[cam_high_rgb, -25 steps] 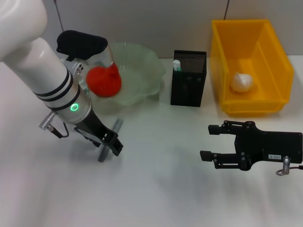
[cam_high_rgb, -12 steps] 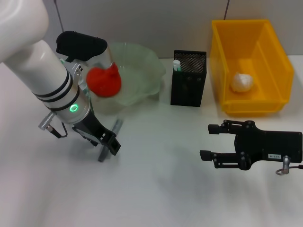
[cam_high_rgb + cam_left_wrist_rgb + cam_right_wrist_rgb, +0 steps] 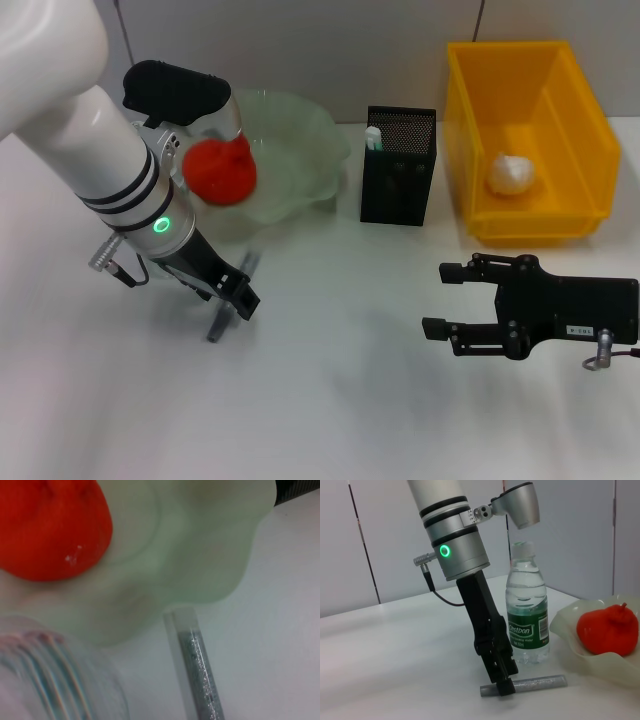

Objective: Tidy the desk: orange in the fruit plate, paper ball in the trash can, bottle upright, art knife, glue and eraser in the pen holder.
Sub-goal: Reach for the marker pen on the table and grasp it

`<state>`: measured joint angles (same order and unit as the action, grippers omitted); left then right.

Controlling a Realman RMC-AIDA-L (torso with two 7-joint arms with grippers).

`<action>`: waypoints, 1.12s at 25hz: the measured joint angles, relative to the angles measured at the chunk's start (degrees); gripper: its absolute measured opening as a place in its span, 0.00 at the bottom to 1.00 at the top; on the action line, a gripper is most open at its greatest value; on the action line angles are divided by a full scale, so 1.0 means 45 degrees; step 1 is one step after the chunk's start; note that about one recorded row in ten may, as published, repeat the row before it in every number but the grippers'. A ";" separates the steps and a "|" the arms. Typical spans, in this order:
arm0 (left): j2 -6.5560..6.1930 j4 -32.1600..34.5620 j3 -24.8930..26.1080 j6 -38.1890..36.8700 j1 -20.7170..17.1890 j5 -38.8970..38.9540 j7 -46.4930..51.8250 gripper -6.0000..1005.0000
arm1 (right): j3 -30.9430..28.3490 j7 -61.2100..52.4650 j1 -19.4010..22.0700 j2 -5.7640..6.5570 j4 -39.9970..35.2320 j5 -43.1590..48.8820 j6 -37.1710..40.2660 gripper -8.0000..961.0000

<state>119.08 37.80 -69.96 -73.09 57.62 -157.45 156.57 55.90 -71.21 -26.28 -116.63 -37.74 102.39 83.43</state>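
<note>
Reaching down, the left gripper (image 3: pixel 235 303) closes its fingers on the glue (image 3: pixel 228 300).
Bottle (image 3: pixel 526 611) upright behind; right gripper (image 3: pixel 447 302) hovers over the bench (image 3: pixel 330 400), fingers spread.

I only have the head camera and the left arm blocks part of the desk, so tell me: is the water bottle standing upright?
Observer: Yes. The right wrist view shows the clear plastic water bottle with the green label upright on the table, behind the left arm.
Operator: Is its cap on?
Observer: Yes, the cap sits on the neck.
Operator: What is the left pincer doing?
Observer: The left pincer is down on the grey glitter glue stick, which lies flat on the table in front of the bottle. It meets the stick near the end farther from the fruit plate. It has not gripped it yet.
</note>
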 joint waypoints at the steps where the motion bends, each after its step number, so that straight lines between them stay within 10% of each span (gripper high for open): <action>1: 0.0006 -0.0002 0.0000 0.0017 0.0001 0.0023 -0.0011 0.59 | 0.0000 -0.0001 -0.0001 -0.0001 -0.0004 0.0000 0.0000 0.81; 28: 0.0001 -0.0301 -0.0352 0.0298 0.0083 0.0093 -0.0068 0.37 | 0.0000 -0.0015 -0.0079 0.0000 -0.0031 -0.0017 -0.0006 0.81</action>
<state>119.09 36.45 -71.55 -71.75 57.99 -157.03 156.26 55.90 -71.28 -26.63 -116.63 -37.88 102.31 83.40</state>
